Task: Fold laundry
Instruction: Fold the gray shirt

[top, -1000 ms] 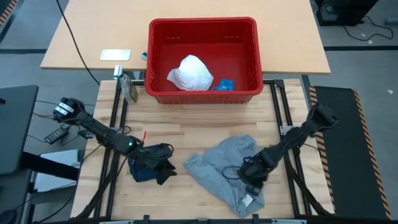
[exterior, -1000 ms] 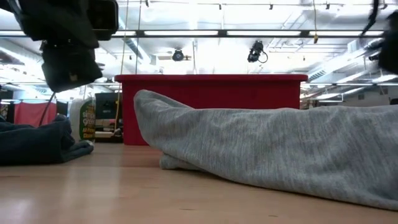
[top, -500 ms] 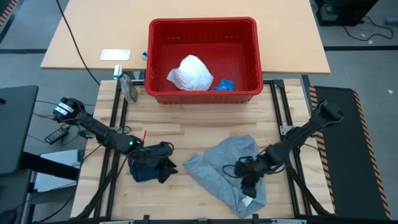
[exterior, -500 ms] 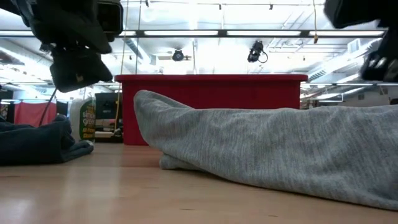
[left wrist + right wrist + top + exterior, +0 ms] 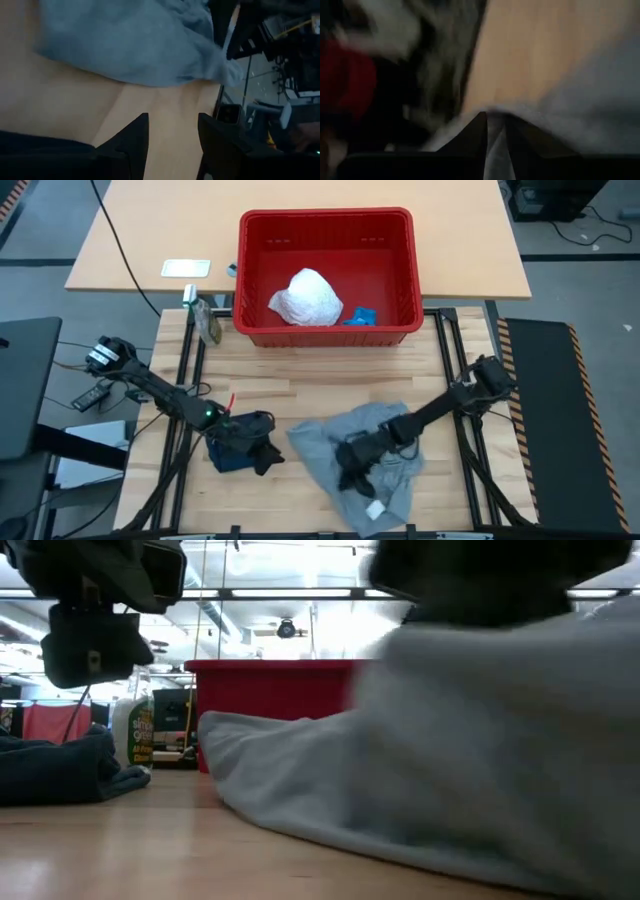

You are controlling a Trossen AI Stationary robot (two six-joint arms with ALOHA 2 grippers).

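The grey cloth (image 5: 385,435) lies bunched on the wooden table, near the front and right of the middle. My right gripper (image 5: 348,470) sits on its left part, shut on it; the low view shows this cloth (image 5: 450,760) as a tall heap. The dark navy cloth (image 5: 232,454) lies crumpled on the table at front left. My left gripper (image 5: 262,442) hovers open just above it (image 5: 95,645), its fingers (image 5: 140,135) over bare wood. The white crinkly cloth (image 5: 305,297) rests inside the red basket. My right gripper has a pale strip of the grey cloth (image 5: 493,142) between its two nearly closed fingers. It comes at the cloth from the table's right, slanting down. One layer or several, I cannot tell. The cloth stays on the table, heaped up around the fingers.
The red basket (image 5: 400,325) stands at the table's far middle with a small blue thing (image 5: 360,315) inside. A green-labelled packet (image 5: 208,320) stands left of it. A white card (image 5: 186,268) lies on the far table. Black frame rails (image 5: 452,360) run along both sides.
My right gripper has swept toward the table's left edge and a little up, turning as it went. It has dragged the grey cloth's right part over the rest, so the cloth is now bunched and shifted left, its white label nearer the front. My left gripper has rolled slightly in place.
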